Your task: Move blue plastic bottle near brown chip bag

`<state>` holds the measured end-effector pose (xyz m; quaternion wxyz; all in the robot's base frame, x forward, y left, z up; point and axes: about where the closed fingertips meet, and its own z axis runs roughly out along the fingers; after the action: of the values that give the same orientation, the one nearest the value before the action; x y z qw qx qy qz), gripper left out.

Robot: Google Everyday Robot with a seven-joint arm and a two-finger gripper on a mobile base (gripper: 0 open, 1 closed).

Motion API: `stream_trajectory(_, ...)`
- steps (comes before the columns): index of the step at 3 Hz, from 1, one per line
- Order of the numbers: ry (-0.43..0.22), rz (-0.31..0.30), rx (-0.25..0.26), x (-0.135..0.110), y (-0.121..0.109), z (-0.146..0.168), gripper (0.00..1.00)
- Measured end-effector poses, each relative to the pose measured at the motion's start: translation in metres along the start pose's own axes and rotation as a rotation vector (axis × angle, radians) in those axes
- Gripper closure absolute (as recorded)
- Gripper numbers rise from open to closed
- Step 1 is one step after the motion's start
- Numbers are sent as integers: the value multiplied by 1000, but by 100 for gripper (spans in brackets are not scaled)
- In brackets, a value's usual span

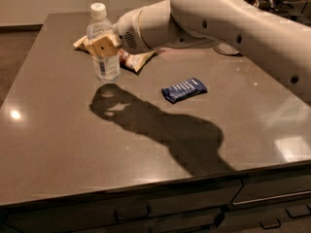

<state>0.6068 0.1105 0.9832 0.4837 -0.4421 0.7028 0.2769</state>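
Note:
The blue plastic bottle [103, 45], clear with a white cap and pale label, is held upright over the back left of the dark table. My gripper [104, 46] is shut on the bottle's middle; a tan finger pad [102, 46] shows across its front. The brown chip bag [132, 58] lies flat just behind and to the right of the bottle, mostly hidden by the bottle and my arm; its cream ends stick out on both sides. The bottle's base is level with the bag's near edge; I cannot tell whether it rests on the table.
A dark blue snack bar wrapper [184, 89] lies near the table's middle, to the right of the bottle. My large white arm [228, 18] reaches in from the upper right. The table's front edge [146, 183] has drawers below.

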Motion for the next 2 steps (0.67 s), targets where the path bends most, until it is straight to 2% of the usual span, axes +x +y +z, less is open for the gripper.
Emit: stream_trajectory(2,19,14,38,6,-39,20,100)
